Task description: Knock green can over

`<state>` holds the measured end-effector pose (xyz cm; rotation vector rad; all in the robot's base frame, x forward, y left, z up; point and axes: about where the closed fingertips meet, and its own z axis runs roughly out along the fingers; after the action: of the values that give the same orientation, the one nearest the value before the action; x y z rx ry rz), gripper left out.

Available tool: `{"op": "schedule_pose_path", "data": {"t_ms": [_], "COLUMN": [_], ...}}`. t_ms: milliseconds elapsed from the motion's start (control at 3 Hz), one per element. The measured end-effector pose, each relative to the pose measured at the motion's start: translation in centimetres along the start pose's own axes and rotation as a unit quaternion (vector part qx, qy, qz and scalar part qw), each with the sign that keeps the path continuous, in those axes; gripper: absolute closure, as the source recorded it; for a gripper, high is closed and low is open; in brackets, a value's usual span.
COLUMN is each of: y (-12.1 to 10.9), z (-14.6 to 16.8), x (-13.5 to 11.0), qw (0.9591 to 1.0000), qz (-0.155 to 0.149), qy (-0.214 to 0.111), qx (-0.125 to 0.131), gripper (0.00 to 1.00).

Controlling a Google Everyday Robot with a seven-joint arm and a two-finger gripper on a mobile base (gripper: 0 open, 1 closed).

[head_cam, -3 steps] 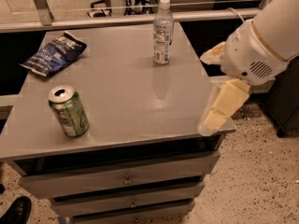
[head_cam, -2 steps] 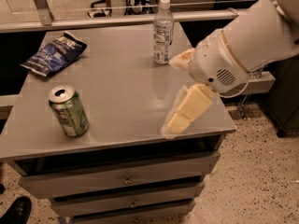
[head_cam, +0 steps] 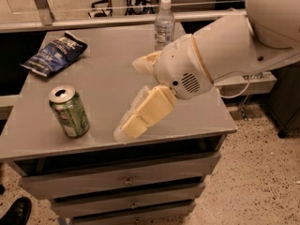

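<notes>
One upright green can (head_cam: 69, 111) near the wide-open end effector (head_cam: 130, 98) (no contact)

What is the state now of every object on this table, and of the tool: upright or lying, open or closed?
green can: upright at the front left of the table, not knocked over.
tool: open, above the table, to the right of the can, not touching it.
water bottle: upright, cap on, at the back edge.
snack bag: lying flat, back left.
drawers: closed.
</notes>
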<state>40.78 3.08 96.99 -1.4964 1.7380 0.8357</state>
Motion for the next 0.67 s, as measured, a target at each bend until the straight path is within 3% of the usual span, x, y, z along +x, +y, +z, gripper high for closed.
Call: {"op": "schedule_pose_path", "data": {"t_ms": [333,667], "y": [0.0,0.0], "z": [-0.1,1.8], "x": [0.0,-0.5], "qw": [1.0,0.9994], "qz": [0.0,-0.009], "qy": [0.001,-0.033], "qx": [0.001,-0.006], "gripper": [0.0,0.0]}}
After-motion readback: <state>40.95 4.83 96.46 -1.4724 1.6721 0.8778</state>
